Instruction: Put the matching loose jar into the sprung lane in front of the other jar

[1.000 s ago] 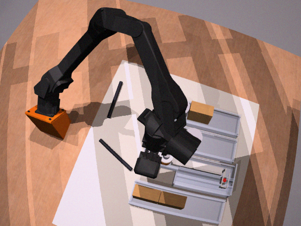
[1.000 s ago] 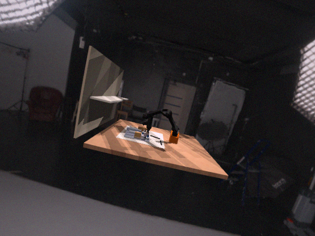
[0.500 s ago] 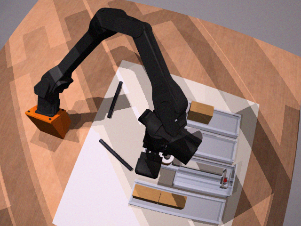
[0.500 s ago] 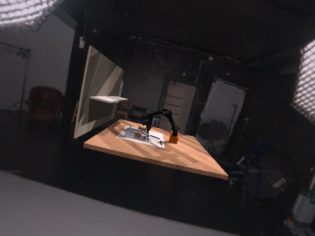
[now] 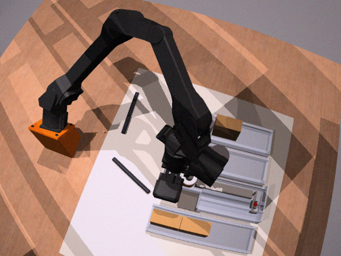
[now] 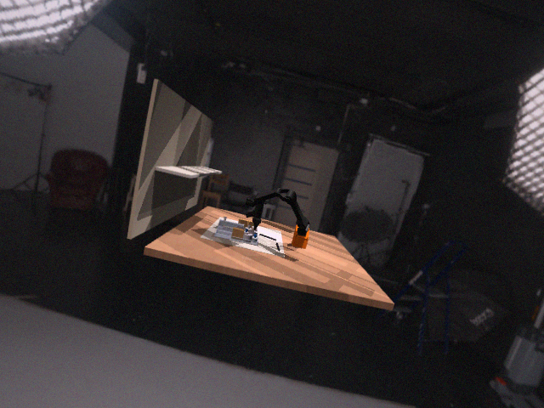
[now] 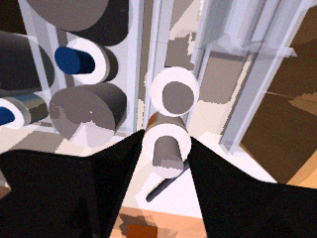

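Note:
My gripper (image 7: 165,137) is shut on a jar (image 7: 161,119) with a white ring top and a grey knob; its brown side shows between the fingertips. A second jar (image 7: 174,91), with a white top and a grey centre, stands just beyond it in the narrow sprung lane (image 7: 158,45). The held jar is in line with it at the lane's front end. The tops look close together; contact and the held jar's height above the floor cannot be told. In the top view the arm hides the held jar; one white-topped jar (image 5: 189,181) shows beside the hand. The front stop is hidden.
Left of the lane in the wrist view stand large grey cylinders (image 7: 81,114) and blue-capped jars (image 7: 74,60). Tan boxes (image 5: 165,218) (image 5: 227,126) stand in the outer trays. A bracket with a red dot (image 5: 255,204) is at the rear. Two dark bars (image 5: 130,175) (image 5: 130,112) lie on the mat.

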